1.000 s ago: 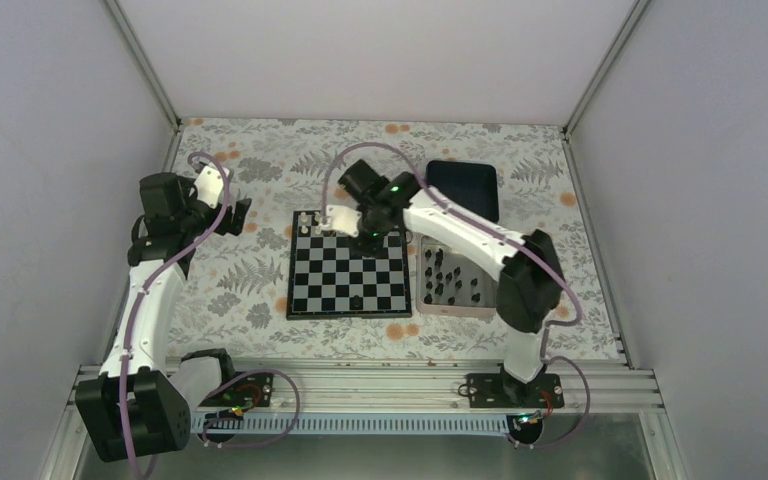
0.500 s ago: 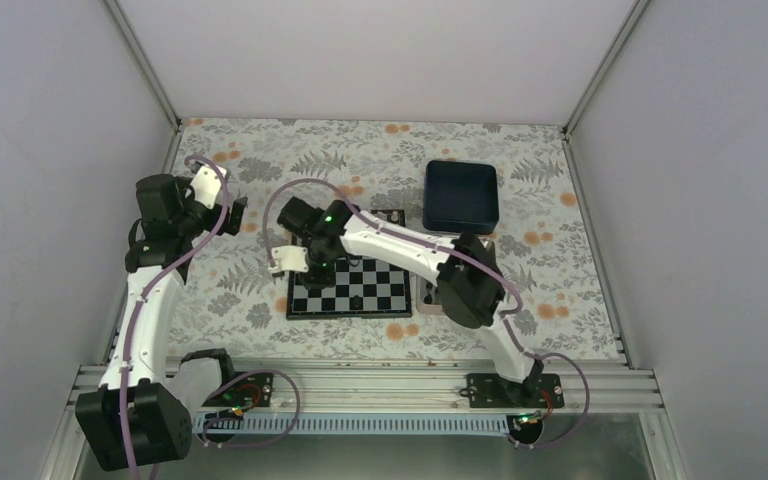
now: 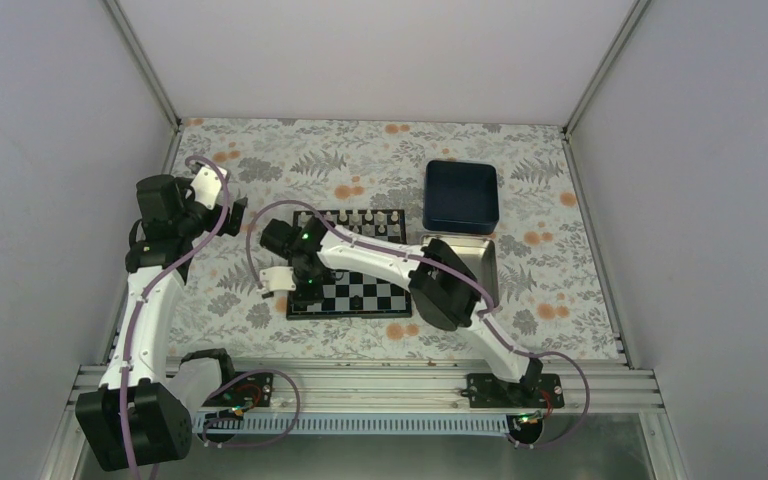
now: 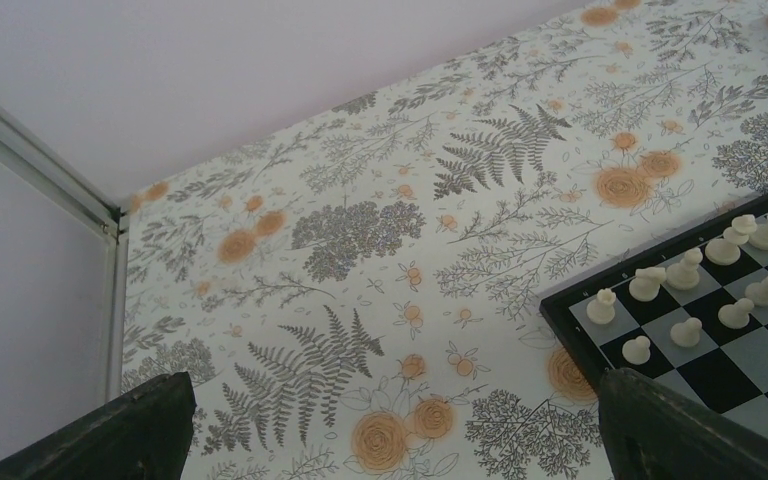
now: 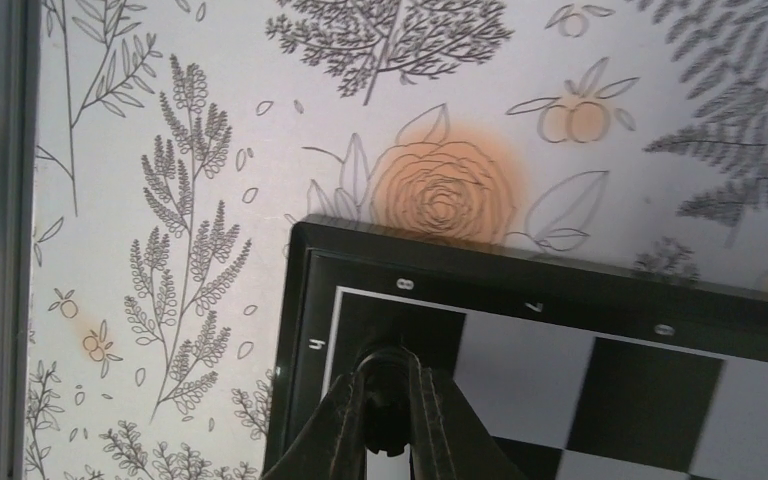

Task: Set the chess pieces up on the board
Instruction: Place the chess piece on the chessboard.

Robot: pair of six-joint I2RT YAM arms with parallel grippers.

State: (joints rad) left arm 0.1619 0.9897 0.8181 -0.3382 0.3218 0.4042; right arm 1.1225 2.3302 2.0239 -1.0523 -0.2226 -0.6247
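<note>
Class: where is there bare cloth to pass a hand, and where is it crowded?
Free: the cloth between back wall and board, left of the blue tray; also right of the silver tray. Crowded: the board's far rows of white pieces, and its near-left corner, where the right fingers grip a black piece.

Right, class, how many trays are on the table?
2: a dark blue square tray past the board's far right corner, and a silver tray right of the board, partly covered by the right arm.
</note>
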